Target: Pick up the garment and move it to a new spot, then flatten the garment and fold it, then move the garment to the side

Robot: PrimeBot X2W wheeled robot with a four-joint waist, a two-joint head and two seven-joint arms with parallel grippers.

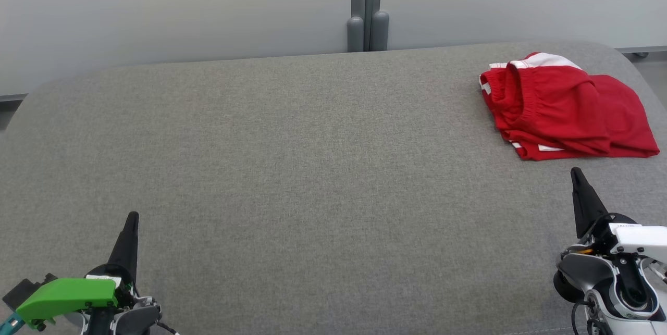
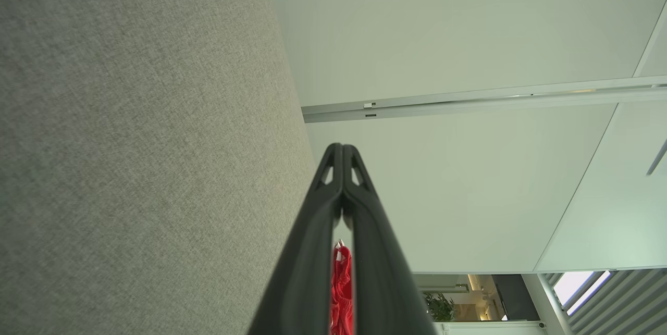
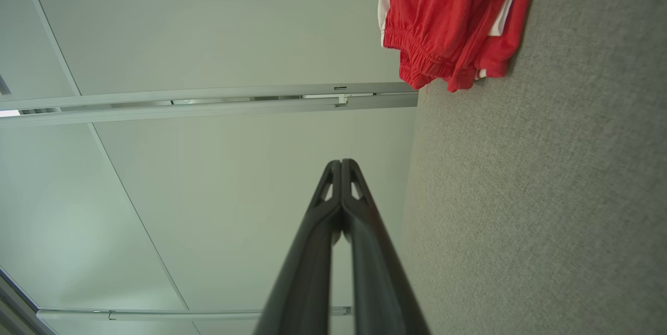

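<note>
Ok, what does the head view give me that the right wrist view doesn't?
Head view adds the left gripper, shut, and the whole red garment at the far right of the grey cushion. Right wrist view adds a close look at the right gripper, tips touching, and more of the wall panels. Both share garment, cushion and right gripper, holding nothing.

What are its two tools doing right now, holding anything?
Left tool: closed, empty.
Right tool: closed, empty; the red garment lies apart from it, beyond its tip.
</note>
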